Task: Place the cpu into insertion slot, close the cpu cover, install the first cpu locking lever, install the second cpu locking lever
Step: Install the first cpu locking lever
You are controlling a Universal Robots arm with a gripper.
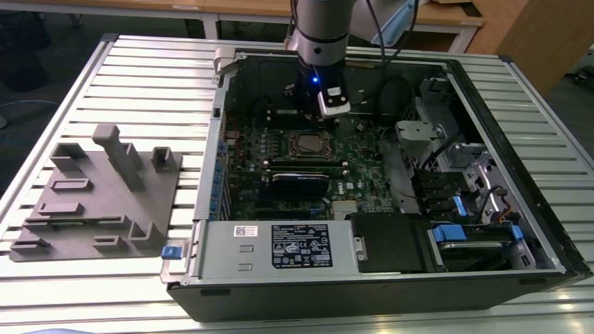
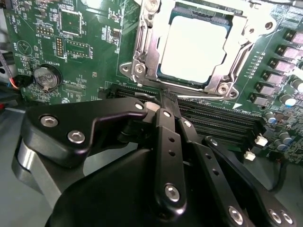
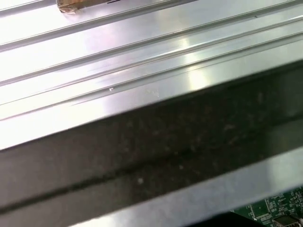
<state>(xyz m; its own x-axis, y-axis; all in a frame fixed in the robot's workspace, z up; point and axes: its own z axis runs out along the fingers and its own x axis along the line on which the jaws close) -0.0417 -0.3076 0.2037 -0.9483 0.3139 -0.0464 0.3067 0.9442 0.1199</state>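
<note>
The cpu (image 2: 191, 47) lies flat in its socket on the green board, its pale top showing through the window of the cpu cover (image 2: 141, 45). The silvery cover is down over the chip. A thin metal lever rod (image 2: 201, 94) runs along the socket edge nearest my gripper (image 2: 163, 101). My black fingers are pressed together with nothing between them, their tips just short of that edge. In the exterior view my gripper (image 1: 316, 115) hangs inside the open computer case, just behind the socket (image 1: 307, 145).
Black memory slots (image 2: 222, 118) lie beneath and beside my fingertips. A round coin battery (image 2: 46, 77) sits on the board. The case wall (image 3: 156, 137) and ribbed table (image 1: 139, 76) surround the work. A grey fixture block (image 1: 97, 195) stands at the exterior view's left.
</note>
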